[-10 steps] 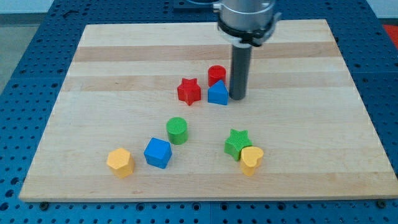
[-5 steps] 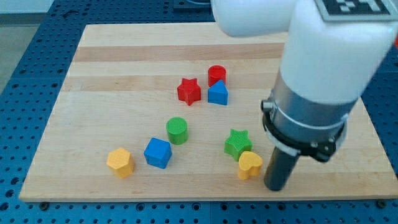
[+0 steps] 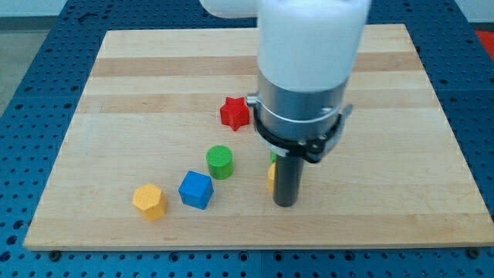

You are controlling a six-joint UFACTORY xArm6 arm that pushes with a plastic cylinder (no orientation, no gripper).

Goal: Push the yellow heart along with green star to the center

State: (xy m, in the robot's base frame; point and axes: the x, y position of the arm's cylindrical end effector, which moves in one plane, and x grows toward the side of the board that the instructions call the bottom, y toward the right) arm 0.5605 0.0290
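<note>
My tip (image 3: 286,204) rests on the wooden board (image 3: 116,93) near the view's bottom centre. A thin sliver of the yellow heart (image 3: 271,177) shows just left of the rod, touching it or very close. A small green edge of the green star (image 3: 272,157) shows above it. Both are mostly hidden behind the rod and the arm's body.
A red star (image 3: 232,113) lies left of the arm. A green cylinder (image 3: 220,161), a blue cube (image 3: 195,189) and a yellow hexagonal block (image 3: 149,201) lie toward the view's bottom left. The arm hides the red cylinder and the other blue block.
The rod swept from the view's right of the yellow heart to the left, now covering both heart and star. The heart and star have shifted left. The other blocks have not moved.
</note>
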